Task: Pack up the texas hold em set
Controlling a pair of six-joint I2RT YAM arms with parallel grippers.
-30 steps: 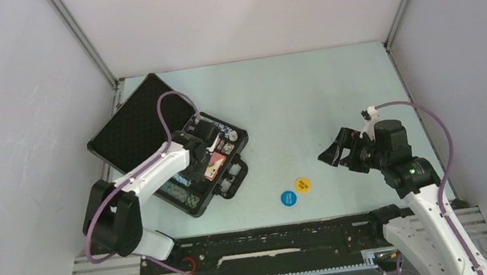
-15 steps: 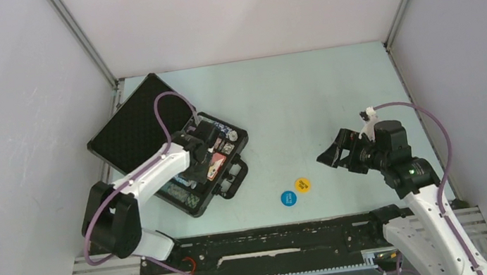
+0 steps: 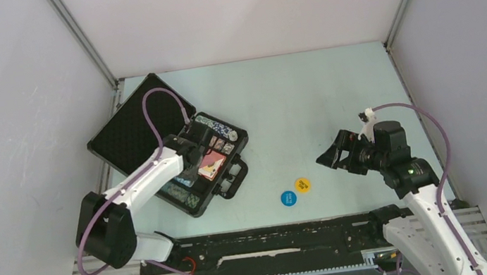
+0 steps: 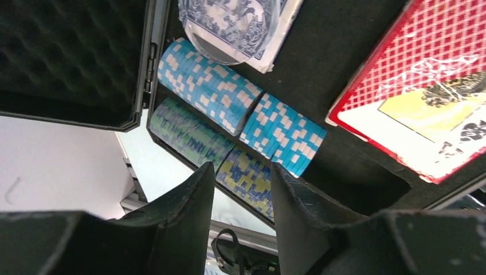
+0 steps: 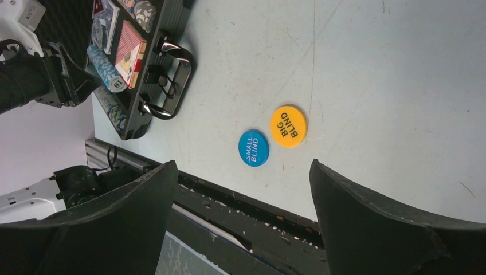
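Note:
The black briefcase (image 3: 229, 182) lies open at the left, its foam lid (image 3: 131, 127) folded back. It holds the red card deck (image 3: 213, 164), a blue deck (image 4: 269, 34) and rows of poker chips (image 4: 240, 109). My left gripper (image 3: 187, 165) hovers over the case's chip rows, jaws a little apart and empty (image 4: 243, 189). The blue "small blind" disc (image 3: 288, 198) and yellow "big blind" disc (image 3: 302, 184) lie on the table right of the case. My right gripper (image 3: 328, 156) is wide open and empty above the table right of them; both discs show in its view (image 5: 253, 148) (image 5: 287, 125).
The case's handle (image 5: 172, 80) points toward the discs. A black rail (image 3: 276, 243) runs along the table's near edge. Grey walls enclose the table on three sides.
My left gripper has drawn back toward the near left over the case, uncovering chips at its far edge. The right gripper has edged slightly left.

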